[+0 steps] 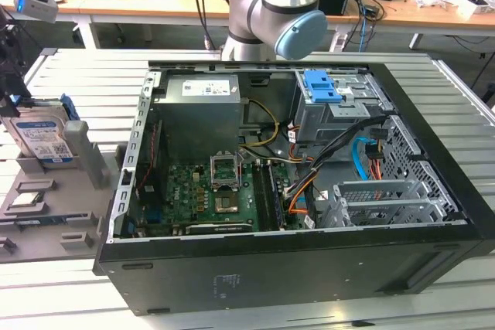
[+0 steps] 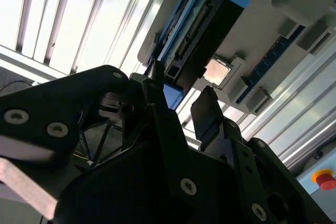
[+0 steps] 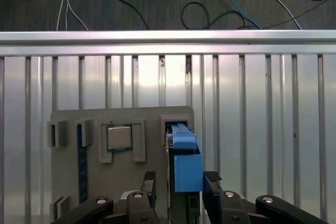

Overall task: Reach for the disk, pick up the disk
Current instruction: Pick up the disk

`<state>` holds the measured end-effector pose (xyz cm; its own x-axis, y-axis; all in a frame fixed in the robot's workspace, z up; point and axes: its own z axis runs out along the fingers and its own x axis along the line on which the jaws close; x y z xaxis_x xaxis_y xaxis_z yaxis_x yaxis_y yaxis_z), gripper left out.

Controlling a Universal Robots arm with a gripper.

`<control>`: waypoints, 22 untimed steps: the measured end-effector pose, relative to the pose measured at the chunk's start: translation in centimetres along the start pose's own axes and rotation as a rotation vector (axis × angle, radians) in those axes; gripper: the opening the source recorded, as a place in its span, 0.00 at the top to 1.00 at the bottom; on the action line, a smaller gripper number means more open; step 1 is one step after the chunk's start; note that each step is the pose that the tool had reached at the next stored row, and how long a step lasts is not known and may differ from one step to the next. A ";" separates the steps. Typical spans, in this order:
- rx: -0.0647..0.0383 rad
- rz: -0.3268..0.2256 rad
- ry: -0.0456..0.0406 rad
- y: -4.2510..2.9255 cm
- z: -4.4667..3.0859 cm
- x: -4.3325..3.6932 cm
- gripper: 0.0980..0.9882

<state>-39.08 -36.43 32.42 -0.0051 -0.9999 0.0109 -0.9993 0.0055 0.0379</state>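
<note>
The gripper (image 3: 181, 178) hangs over the left end of the slatted metal table (image 1: 77, 67), at the exterior view's left of the open computer case (image 1: 294, 260). Its jaws are spread wide and hold nothing. In the first wrist view the two dark fingers (image 3: 212, 182) stand one on each side of the disk (image 3: 184, 156), with a gap showing only between the left finger and the disk, so they straddle it without gripping it. The disk stands on its edge in a slot of a grey holder (image 3: 121, 177) that lies flat on the table. Its blue side rail faces up toward the gripper, and in the exterior view its white-and-blue label faces the near side. Just beside the disk, in a square recess of the same holder, lies a small silver chip (image 3: 119, 137), apart from the fingers. The grey arm (image 1: 271, 5) rises at the far side of the case, and a blue latch (image 1: 321, 86) sits in the case's drive bay, well apart from the gripper.
</note>
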 end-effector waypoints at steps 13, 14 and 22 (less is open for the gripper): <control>0.000 -0.002 0.0000 -0.02 0.65 -0.01 0.57; 0.000 -0.002 0.0000 -0.03 0.69 -0.01 0.57; 0.000 -0.002 0.0001 -0.03 0.94 -0.01 0.57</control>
<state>-39.08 -36.43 31.48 -0.0027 -0.9999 0.0109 -0.9993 0.0031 0.0378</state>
